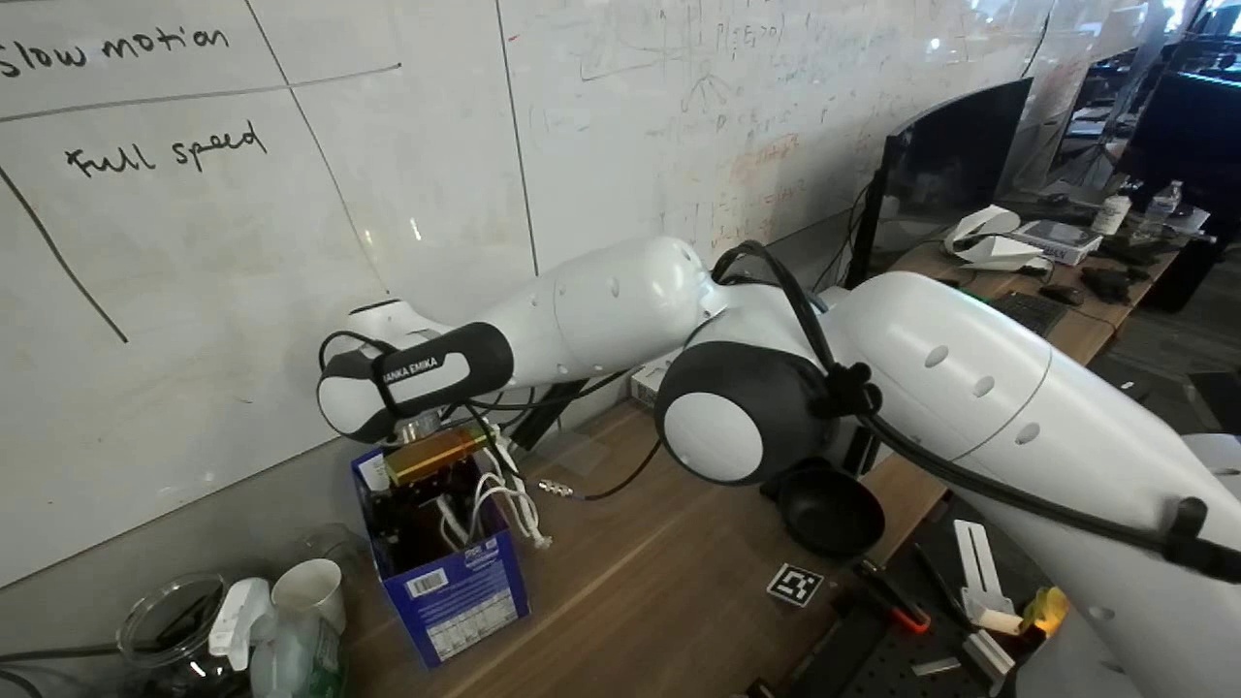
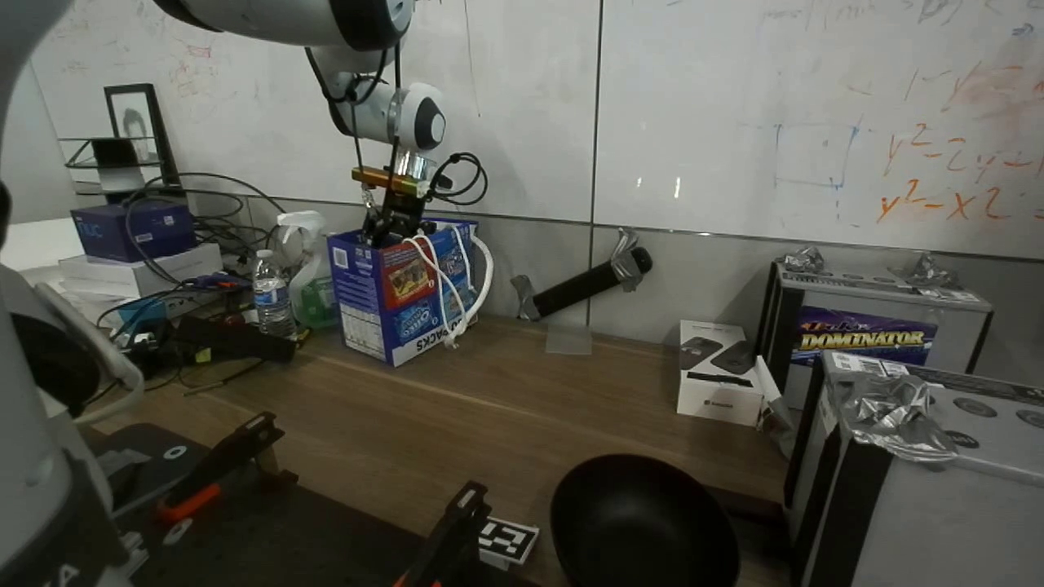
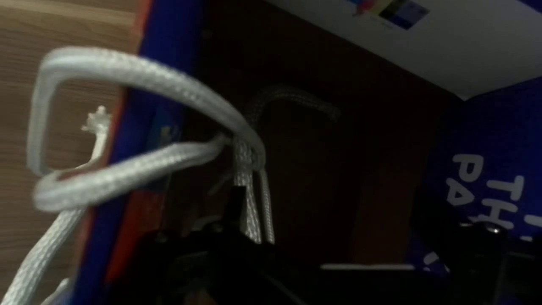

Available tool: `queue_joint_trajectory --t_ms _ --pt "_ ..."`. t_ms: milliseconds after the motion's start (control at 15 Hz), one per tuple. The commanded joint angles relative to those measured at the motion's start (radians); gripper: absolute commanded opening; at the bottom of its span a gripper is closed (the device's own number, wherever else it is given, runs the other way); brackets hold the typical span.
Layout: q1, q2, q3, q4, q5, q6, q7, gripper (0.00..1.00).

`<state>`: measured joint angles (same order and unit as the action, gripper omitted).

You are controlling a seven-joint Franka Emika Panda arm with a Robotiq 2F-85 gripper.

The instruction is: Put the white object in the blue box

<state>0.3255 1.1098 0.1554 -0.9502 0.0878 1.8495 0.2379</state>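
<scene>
The white object, a braided cord (image 3: 123,182), drapes over one wall of the blue box (image 3: 173,51). Some of its loops and an end hang outside, while other strands go down into the dark interior. In both exterior views the cord (image 1: 524,504) (image 2: 447,285) spills over the side of the blue box (image 1: 465,606) (image 2: 359,297), which stands upright by the wall. My gripper (image 3: 332,203) points down into the box mouth, its fingers wide apart. Cord strands run close beside the left finger (image 3: 236,205); nothing spans the gap. The box floor is too dark to make out.
A spray bottle (image 1: 296,654), a paper cup (image 1: 312,589) and a glass jar (image 1: 173,620) stand close to the box. The whiteboard wall (image 2: 522,147) rises right behind it. A black pan (image 2: 644,522) and a white phone carton (image 2: 718,391) are farther along the table.
</scene>
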Motion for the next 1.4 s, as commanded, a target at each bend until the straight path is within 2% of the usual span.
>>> queue_joint_trajectory --t_ms 0,400,800,1067,1333 --pt "0.002 -0.072 -0.007 -0.027 -0.005 0.017 0.023 1.00" --pt "-0.019 -0.210 -0.014 -0.087 0.003 0.069 0.063 1.00" --pt "-0.034 -0.349 -0.065 -0.219 -0.034 0.132 0.101 1.00" --pt "-0.033 -0.380 -0.109 -0.322 -0.078 0.161 0.093 1.00" --pt "-0.027 -0.362 -0.140 -0.377 -0.069 0.289 0.223 1.00"
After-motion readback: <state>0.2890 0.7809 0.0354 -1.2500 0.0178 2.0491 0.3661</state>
